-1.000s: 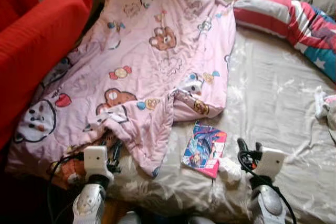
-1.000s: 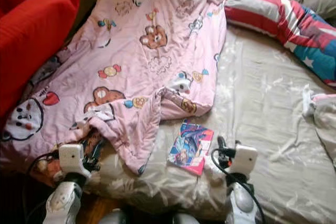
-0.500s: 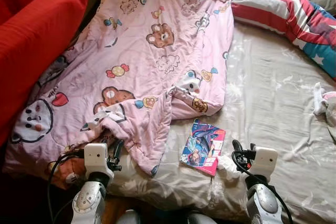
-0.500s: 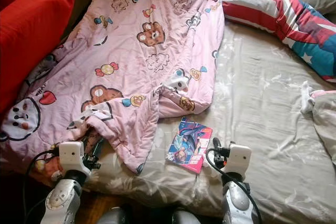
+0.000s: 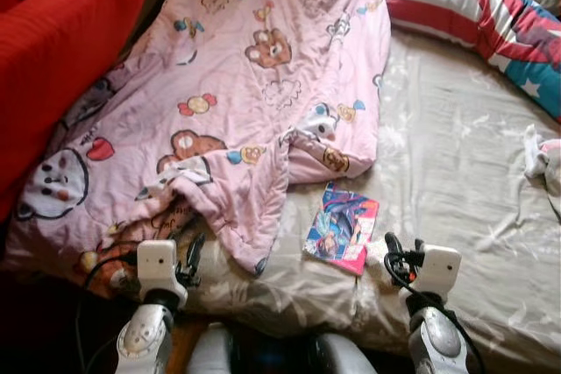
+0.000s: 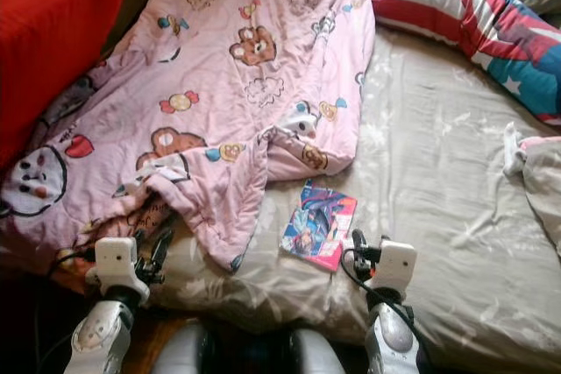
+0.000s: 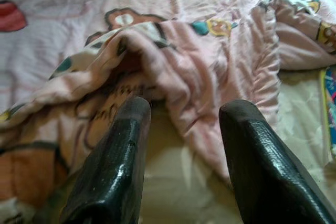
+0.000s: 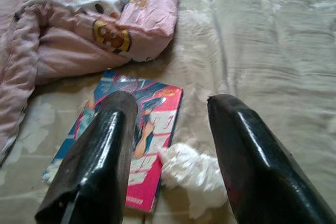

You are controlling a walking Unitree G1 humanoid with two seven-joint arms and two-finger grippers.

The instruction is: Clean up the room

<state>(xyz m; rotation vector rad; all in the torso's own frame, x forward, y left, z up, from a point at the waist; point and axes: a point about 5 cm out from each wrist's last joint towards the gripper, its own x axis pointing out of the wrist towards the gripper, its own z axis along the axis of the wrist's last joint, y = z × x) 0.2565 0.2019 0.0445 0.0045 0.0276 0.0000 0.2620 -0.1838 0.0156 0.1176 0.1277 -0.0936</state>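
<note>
A colourful booklet (image 5: pixel 342 228) lies on the beige bed sheet (image 5: pixel 456 155), just beside the rumpled pink blanket (image 5: pixel 228 102). The right wrist view reveals a crumpled white tissue (image 8: pixel 191 174) touching its corner, between the spread, empty fingers of the right gripper (image 8: pixel 168 156). The left gripper (image 7: pixel 184 150), also wide and empty, faces the blanket's edge.

Camera: tilts further down, so the bed (image 5: pixel 456 155) sits higher in the head views.
Robot body: its grey lower front (image 5: pixel 263 352) now shows at the bottom edge.

The pink blanket (image 5: pixel 237 102) hides the bed's (image 5: pixel 456 155) left half.
</note>
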